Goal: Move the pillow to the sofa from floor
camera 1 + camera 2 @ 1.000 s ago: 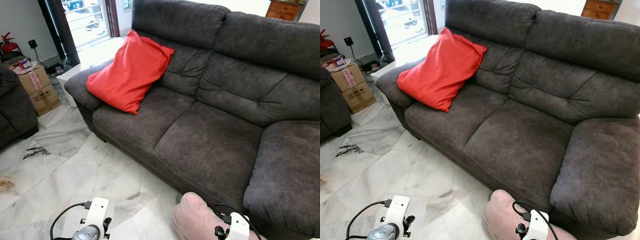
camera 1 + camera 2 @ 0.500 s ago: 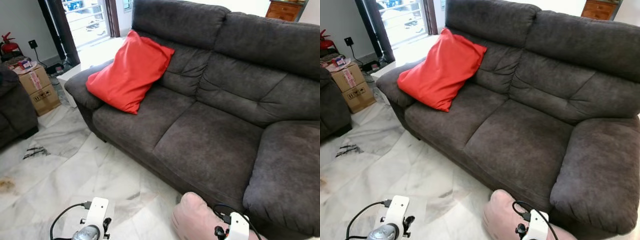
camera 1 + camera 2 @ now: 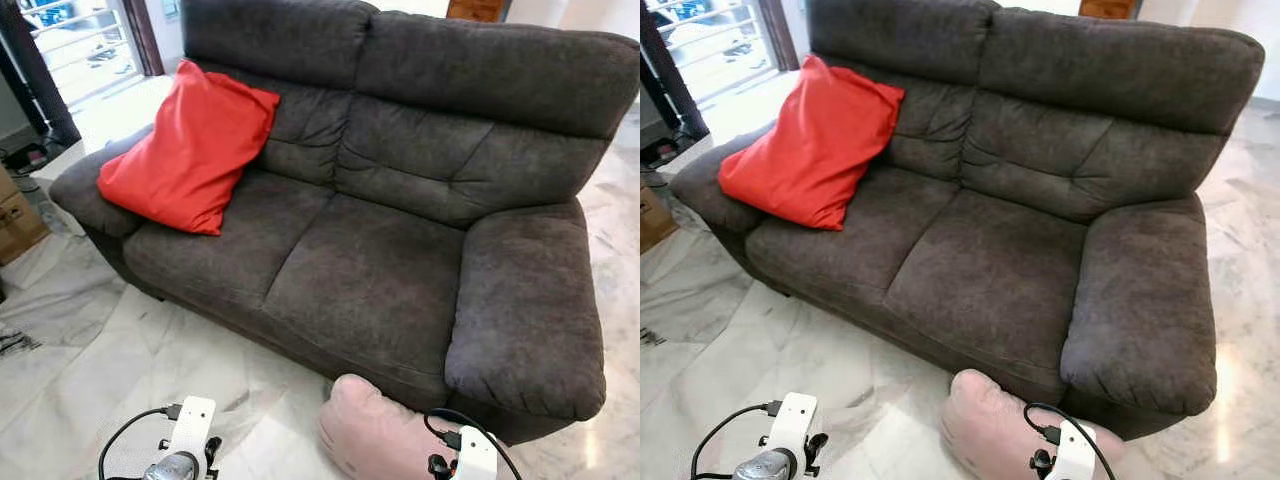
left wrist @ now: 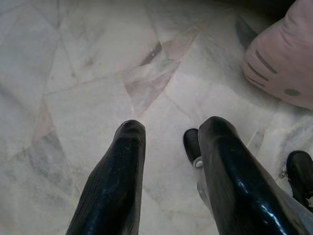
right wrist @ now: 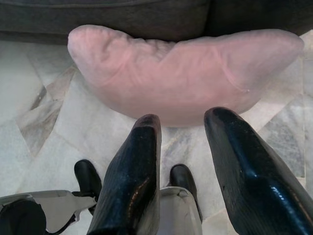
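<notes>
Before me stands a dark grey two-seat fabric couch [image 3: 380, 250] with a tufted back and thick rolled arms. A red cushion [image 3: 185, 150] leans upright in its left corner, against arm and backrest. The floor [image 3: 90, 350] is pale marble with grey and brownish veining, glossy, catching a bright reflection at far right. Daylight enters through a barred window [image 3: 80, 40] behind the couch on the left. A cardboard box [image 3: 15, 215] sits at the left edge.
</notes>
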Robot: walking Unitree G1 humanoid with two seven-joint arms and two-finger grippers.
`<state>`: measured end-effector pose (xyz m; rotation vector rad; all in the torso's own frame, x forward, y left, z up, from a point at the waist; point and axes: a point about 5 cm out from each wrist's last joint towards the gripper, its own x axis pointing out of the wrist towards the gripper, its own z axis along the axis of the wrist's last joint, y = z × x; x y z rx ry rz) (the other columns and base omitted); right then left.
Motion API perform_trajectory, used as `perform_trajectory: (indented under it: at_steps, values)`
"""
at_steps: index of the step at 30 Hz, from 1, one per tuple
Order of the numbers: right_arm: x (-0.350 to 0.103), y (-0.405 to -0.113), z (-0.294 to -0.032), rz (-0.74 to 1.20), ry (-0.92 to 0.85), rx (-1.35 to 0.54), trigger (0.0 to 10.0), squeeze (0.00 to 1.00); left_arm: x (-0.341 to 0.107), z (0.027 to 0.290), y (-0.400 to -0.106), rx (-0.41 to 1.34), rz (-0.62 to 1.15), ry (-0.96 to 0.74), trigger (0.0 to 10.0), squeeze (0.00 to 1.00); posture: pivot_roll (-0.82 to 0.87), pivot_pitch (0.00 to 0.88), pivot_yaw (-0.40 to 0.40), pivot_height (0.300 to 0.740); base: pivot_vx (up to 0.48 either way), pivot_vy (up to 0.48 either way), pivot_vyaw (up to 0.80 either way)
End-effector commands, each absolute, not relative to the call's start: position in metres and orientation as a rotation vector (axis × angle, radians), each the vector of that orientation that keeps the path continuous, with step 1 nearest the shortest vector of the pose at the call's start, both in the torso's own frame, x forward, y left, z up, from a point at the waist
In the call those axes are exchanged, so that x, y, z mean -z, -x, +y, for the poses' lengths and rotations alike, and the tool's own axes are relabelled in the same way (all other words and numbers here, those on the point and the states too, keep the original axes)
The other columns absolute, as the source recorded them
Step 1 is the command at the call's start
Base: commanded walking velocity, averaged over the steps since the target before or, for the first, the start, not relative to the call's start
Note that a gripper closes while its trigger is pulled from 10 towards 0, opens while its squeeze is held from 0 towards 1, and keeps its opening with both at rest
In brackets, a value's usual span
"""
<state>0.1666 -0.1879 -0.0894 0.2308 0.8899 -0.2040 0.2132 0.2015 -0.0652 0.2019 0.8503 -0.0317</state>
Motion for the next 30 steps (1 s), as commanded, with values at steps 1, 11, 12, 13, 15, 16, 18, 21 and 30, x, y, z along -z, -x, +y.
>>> perform_trajectory:
  at_steps: [1,11,12,13,15,16,18,21,30]
  values:
    - [0.090,-0.166,-0.187,0.898,-0.232,0.201,10.0,0.00,0.067,0.205,-0.210,0.019,0.874,-0.203,10.0,0.00,0.01,0.000,-0.005,0.740,0.000,0.000,-0.80]
    - [0.091,-0.165,-0.185,0.908,-0.234,0.202,10.0,0.00,0.067,0.209,-0.208,0.010,0.886,-0.214,10.0,0.00,0.01,0.000,-0.003,0.740,0.000,0.000,-0.80]
    - [0.091,-0.165,-0.185,0.908,-0.234,0.202,10.0,0.00,0.068,0.210,-0.208,0.009,0.888,-0.213,10.0,0.00,0.01,0.000,-0.003,0.740,0.000,0.000,-0.80]
    - [0.091,-0.165,-0.186,0.908,-0.234,0.202,10.0,0.00,0.068,0.210,-0.207,0.008,0.889,-0.212,10.0,0.00,0.01,0.000,-0.003,0.740,0.000,0.000,-0.80]
    - [0.091,-0.165,-0.186,0.909,-0.233,0.202,10.0,0.00,0.068,0.210,-0.207,0.008,0.891,-0.212,10.0,0.00,0.01,0.000,-0.003,0.740,0.000,0.427,-0.80]
    - [0.091,-0.165,-0.186,0.909,-0.233,0.201,10.0,0.00,0.068,0.211,-0.207,0.011,0.893,-0.219,10.0,0.00,0.01,0.000,-0.003,0.740,0.000,0.394,-0.80]
    - [0.091,-0.166,-0.186,0.909,-0.233,0.200,10.0,0.00,0.068,0.212,-0.206,0.013,0.893,-0.223,10.0,0.00,0.01,0.000,-0.002,0.740,0.000,0.197,-0.80]
    - [0.090,-0.168,-0.185,0.907,-0.233,0.198,10.0,0.00,0.068,0.212,-0.205,0.012,0.901,-0.223,10.0,0.00,0.01,0.000,-0.002,0.740,0.000,0.160,-0.80]
    - [0.089,-0.174,-0.173,0.911,-0.237,0.186,10.0,0.00,0.068,0.214,-0.205,0.018,0.905,-0.247,10.0,0.00,0.01,0.000,0.002,0.740,0.000,0.254,-0.80]
